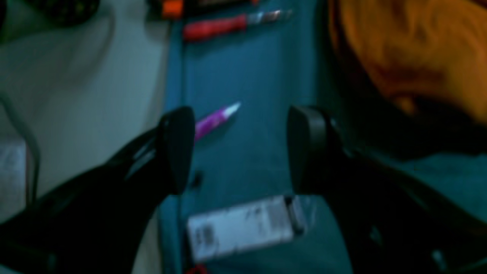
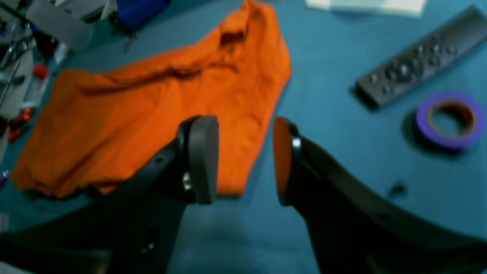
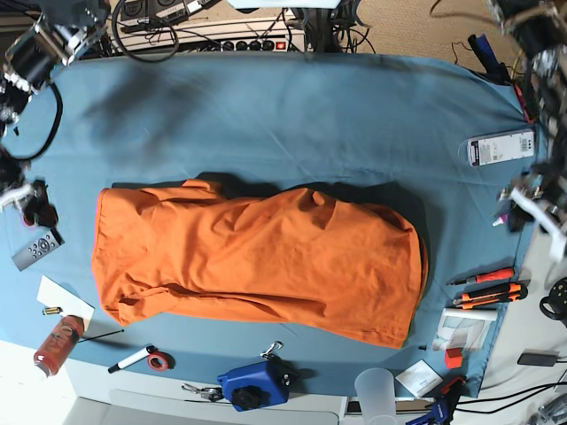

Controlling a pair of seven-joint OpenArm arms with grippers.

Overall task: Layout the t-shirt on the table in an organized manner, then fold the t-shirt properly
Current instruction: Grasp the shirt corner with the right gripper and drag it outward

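Note:
The orange t-shirt (image 3: 266, 261) lies crumpled lengthwise across the middle of the teal table (image 3: 266, 115), with folds along its far edge. In the right wrist view the t-shirt (image 2: 152, 106) spreads beyond my right gripper (image 2: 243, 160), which hangs open and empty above the cloth near the shirt's nearest edge. My left gripper (image 1: 241, 152) is open too, with nothing between its fingers, over the table's edge strip. A corner of the t-shirt (image 1: 411, 49) shows at that view's upper right. Both arms sit at the table's ends in the base view, apart from the shirt.
A remote (image 2: 418, 61) and a purple tape roll (image 2: 451, 118) lie beside my right gripper. A purple marker (image 1: 217, 120), a white label card (image 1: 243, 228) and a red screwdriver (image 1: 217, 26) lie by my left gripper. A blue device (image 3: 252, 385) and a cup (image 3: 376, 390) line the near edge.

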